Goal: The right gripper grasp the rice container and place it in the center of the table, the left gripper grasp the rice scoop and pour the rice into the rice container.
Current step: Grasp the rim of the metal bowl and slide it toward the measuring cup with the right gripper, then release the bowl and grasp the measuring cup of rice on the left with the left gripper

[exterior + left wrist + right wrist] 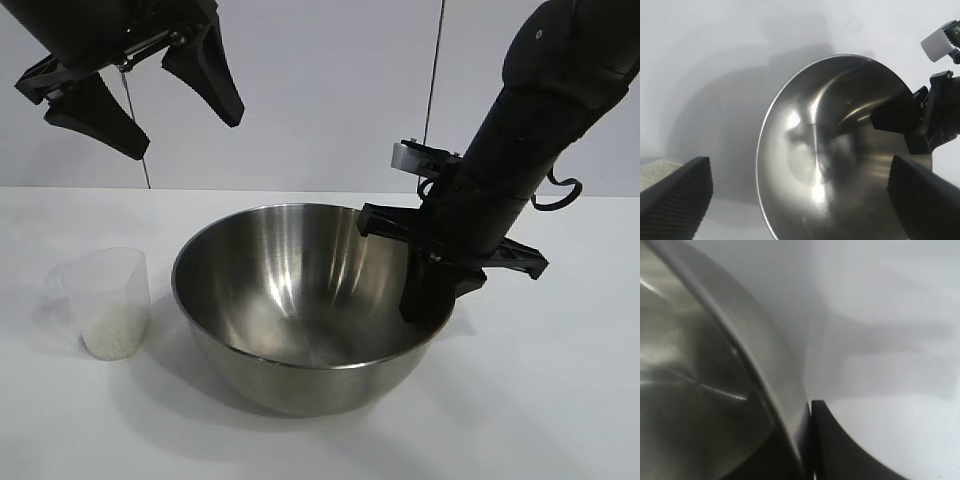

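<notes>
**Holding the big bowl by its rim**

Gripping the rim on one side, the black right gripper (437, 290) with long pointed fingers pinches the big round shiny steel rice container (300, 300). One finger is inside the bowl and one is outside, tight on the thin wall, as the right wrist view shows (812, 440). The bowl sits on the flat white tabletop (560, 400), near the middle, and looks empty.

The black left gripper (140, 95) hangs high in the air above the left side, with its two fingers spread wide and nothing between them.

The small see-through plastic rice scoop (105, 300) stands upright on the tabletop just beside the bowl, on the left. The white rice (110, 330) fills its lower part.

No words or labels can be read on anything.
</notes>
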`<state>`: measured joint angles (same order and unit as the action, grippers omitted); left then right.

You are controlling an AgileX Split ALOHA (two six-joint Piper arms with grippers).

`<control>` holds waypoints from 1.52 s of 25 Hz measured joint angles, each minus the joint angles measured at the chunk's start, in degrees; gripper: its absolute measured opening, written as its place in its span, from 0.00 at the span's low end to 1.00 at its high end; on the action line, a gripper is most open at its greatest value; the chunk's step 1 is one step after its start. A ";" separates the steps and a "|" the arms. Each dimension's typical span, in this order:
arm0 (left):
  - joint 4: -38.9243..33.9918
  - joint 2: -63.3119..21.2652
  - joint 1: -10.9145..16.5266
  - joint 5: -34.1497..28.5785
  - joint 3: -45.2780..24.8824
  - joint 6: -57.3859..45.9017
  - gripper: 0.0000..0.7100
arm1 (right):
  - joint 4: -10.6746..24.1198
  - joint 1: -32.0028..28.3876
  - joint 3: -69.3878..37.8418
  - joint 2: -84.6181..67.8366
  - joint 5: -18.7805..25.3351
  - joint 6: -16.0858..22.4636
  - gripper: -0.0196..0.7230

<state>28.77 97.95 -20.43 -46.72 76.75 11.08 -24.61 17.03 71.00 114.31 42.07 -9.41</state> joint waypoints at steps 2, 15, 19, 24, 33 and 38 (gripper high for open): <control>0.00 0.00 0.00 0.00 0.00 0.00 0.97 | -0.07 0.00 0.00 0.00 0.00 0.06 0.14; 0.00 0.00 0.00 0.00 0.00 0.00 0.97 | 0.26 -0.28 3.54 -5.18 3.61 3.62 0.90; 0.00 0.00 0.00 0.00 0.00 0.00 0.97 | 1.72 -2.34 7.87 -7.97 9.04 4.99 0.90; 0.00 0.00 0.00 0.00 0.00 0.00 0.97 | 2.79 -6.09 9.26 -10.14 12.67 5.14 0.90; 0.00 0.00 0.00 0.00 0.00 0.00 0.97 | 5.25 -9.39 9.44 -14.16 16.19 5.14 0.90; 0.00 0.00 0.00 -0.70 0.00 0.61 0.97 | 5.33 -9.39 9.44 -14.27 16.68 5.65 0.90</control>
<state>28.77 97.95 -20.43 -47.42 76.75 11.70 -19.28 7.63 80.45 100.04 58.75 -3.77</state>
